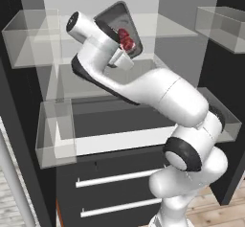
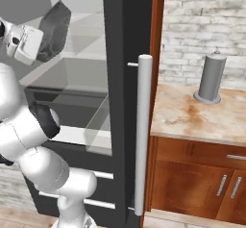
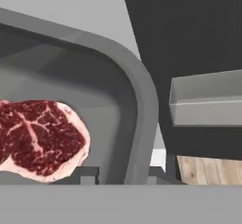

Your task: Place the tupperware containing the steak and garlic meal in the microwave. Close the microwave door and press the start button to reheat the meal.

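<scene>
The smoky-grey tupperware (image 1: 116, 19) hangs tilted in front of the open fridge's shelves, and my gripper (image 1: 128, 50) is shut on its lower rim. The red marbled steak (image 1: 126, 40) lies inside it against the low side. From the right base view the tupperware (image 2: 55, 29) shows as a dark slanted tub just past my gripper (image 2: 40, 48). In the hand view the tupperware's rim (image 3: 143, 106) runs down between my fingertips (image 3: 88, 175), with the steak (image 3: 40, 138) at the left. The garlic, the microwave and its door are out of view.
Clear fridge bins (image 1: 28, 37) and glass shelves (image 1: 143, 135) surround the arm, with drawers (image 1: 115, 177) below. The fridge door's long grey handle (image 2: 143, 131) stands to the right. Beyond it is a wooden counter (image 2: 192, 119) with a grey cylinder (image 2: 211, 77).
</scene>
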Available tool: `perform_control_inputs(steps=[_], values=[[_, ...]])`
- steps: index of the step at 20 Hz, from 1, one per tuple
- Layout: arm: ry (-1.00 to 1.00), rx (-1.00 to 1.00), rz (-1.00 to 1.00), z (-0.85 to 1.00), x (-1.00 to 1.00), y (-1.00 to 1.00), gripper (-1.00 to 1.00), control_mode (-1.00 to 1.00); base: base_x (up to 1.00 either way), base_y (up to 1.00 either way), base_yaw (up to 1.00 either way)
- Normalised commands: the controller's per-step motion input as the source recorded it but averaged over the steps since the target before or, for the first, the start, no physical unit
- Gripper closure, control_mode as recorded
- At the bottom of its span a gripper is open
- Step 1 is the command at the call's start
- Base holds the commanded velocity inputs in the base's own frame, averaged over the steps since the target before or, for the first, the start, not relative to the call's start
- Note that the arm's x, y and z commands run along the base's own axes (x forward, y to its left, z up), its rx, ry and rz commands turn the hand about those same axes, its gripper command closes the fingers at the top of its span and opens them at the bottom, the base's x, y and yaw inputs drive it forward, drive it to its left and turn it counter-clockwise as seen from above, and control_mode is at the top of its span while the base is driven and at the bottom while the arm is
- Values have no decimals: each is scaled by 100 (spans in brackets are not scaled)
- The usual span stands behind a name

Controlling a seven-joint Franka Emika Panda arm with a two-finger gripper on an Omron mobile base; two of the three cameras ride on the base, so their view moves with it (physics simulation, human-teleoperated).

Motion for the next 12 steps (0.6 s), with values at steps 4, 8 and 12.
perform_control_inputs(steps=[4,8,12], values=[[-30,0,0,-100,-46,-44,100,-100,0,0,0],[-16,7,1,-42,-82,-38,100,-100,0,0,0],[0,12,7,23,-100,-2,100,-100,0,0,0]])
